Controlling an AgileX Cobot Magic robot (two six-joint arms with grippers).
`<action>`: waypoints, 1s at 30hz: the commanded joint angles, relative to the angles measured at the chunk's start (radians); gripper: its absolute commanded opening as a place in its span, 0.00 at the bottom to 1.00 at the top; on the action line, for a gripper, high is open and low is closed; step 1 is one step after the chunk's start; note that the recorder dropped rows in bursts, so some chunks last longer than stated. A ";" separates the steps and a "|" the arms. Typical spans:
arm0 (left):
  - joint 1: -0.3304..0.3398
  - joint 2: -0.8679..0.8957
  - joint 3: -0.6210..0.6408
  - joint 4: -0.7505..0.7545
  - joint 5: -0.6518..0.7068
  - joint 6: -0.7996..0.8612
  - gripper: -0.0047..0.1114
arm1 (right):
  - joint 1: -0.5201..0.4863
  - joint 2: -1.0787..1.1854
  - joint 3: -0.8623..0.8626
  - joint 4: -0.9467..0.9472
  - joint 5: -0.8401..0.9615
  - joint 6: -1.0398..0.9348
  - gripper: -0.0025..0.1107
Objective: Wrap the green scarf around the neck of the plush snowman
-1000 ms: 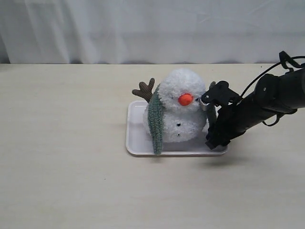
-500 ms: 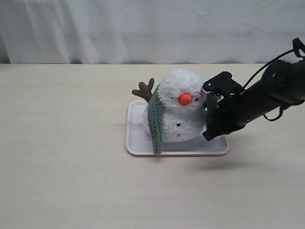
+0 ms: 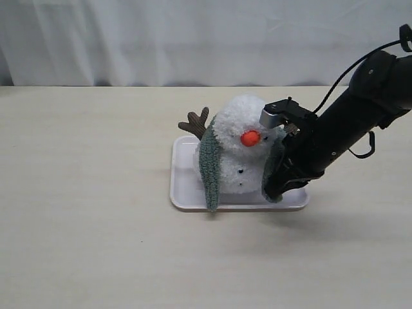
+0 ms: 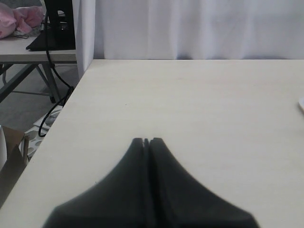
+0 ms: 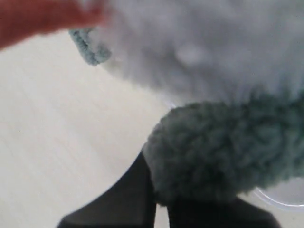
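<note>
The plush snowman (image 3: 239,154) sits on a white tray (image 3: 183,193), orange-red nose (image 3: 250,138) facing the camera, with one brown branch arm (image 3: 196,122) sticking up behind. The green scarf (image 3: 210,168) hangs down its left side, and the other end (image 3: 275,161) comes down its right side. My right gripper (image 3: 273,188) is shut on that right end, low beside the snowman's body. In the right wrist view the scarf (image 5: 223,149) bunches over my gripper (image 5: 160,202) below white plush (image 5: 204,47). My left gripper (image 4: 146,141) is shut and holds nothing, over bare table.
The tray's front right corner (image 3: 300,203) lies just under my right arm (image 3: 347,122). A white curtain (image 3: 193,38) hangs behind the table. In the left wrist view the table's edge (image 4: 71,102) drops to a floor with cables and another table (image 4: 28,47).
My right gripper has come up from low beside the snowman to the front right of its body. It drew the scarf's end into view on that side.
</note>
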State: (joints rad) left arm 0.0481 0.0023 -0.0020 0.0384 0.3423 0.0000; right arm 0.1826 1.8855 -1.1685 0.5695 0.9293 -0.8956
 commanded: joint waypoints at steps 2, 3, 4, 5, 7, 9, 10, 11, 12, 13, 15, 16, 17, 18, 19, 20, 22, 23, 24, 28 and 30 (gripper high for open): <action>-0.004 -0.002 0.002 0.001 -0.012 0.000 0.04 | -0.005 0.067 -0.004 0.007 0.026 -0.030 0.06; -0.004 -0.002 0.002 0.001 -0.012 0.000 0.04 | -0.005 0.084 -0.004 0.017 0.026 -0.045 0.06; -0.004 -0.002 0.002 0.001 -0.012 0.000 0.04 | -0.005 0.095 -0.004 0.029 0.026 -0.064 0.06; -0.004 -0.002 0.002 0.001 -0.012 0.000 0.04 | -0.005 0.111 -0.004 0.051 0.026 -0.096 0.06; -0.004 -0.002 0.002 0.001 -0.012 0.000 0.04 | -0.005 0.126 -0.004 0.082 0.026 -0.145 0.06; -0.004 -0.002 0.002 0.001 -0.012 0.000 0.04 | -0.005 0.138 -0.004 0.122 0.026 -0.192 0.06; -0.004 -0.002 0.002 0.001 -0.012 0.000 0.04 | -0.005 0.140 -0.004 0.136 0.026 -0.210 0.06; -0.004 -0.002 0.002 0.001 -0.012 0.000 0.04 | -0.005 0.140 -0.004 0.144 0.026 -0.230 0.06; -0.004 -0.002 0.002 0.001 -0.012 0.000 0.04 | -0.005 0.140 -0.004 0.146 0.022 -0.238 0.06; -0.004 -0.002 0.002 0.001 -0.012 0.000 0.04 | -0.005 0.140 -0.004 0.148 0.022 -0.242 0.06; -0.004 -0.002 0.002 0.001 -0.012 0.000 0.04 | -0.005 0.140 -0.004 0.148 0.015 -0.241 0.06; -0.004 -0.002 0.002 0.001 -0.012 0.000 0.04 | -0.005 0.140 -0.004 0.144 0.013 -0.241 0.06; -0.004 -0.002 0.002 0.001 -0.012 0.000 0.04 | -0.005 0.140 -0.006 0.133 0.011 -0.241 0.06; -0.004 -0.002 0.002 0.001 -0.012 0.000 0.04 | -0.005 0.140 -0.006 0.124 0.008 -0.235 0.08; -0.004 -0.002 0.002 0.001 -0.012 0.000 0.04 | -0.005 0.140 -0.006 0.118 0.003 -0.222 0.11; -0.004 -0.002 0.002 0.001 -0.012 0.000 0.04 | -0.005 0.140 -0.006 0.118 -0.001 -0.212 0.15; -0.004 -0.002 0.002 0.001 -0.012 0.000 0.04 | -0.005 0.140 -0.006 0.118 -0.001 -0.198 0.25; -0.004 -0.002 0.002 0.001 -0.012 0.000 0.04 | -0.005 0.140 -0.006 0.118 0.002 -0.180 0.31; -0.004 -0.002 0.002 0.001 -0.012 0.000 0.04 | -0.005 0.140 -0.006 0.118 0.015 -0.161 0.37; -0.004 -0.002 0.002 0.001 -0.012 0.000 0.04 | -0.005 0.140 -0.006 0.118 0.133 -0.097 0.52; -0.004 -0.002 0.002 0.001 -0.012 0.000 0.04 | -0.005 0.140 -0.006 0.125 0.197 -0.075 0.54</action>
State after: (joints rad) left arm 0.0481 0.0023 -0.0020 0.0384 0.3423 0.0000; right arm 0.1826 2.0257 -1.1708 0.6965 1.0361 -1.0092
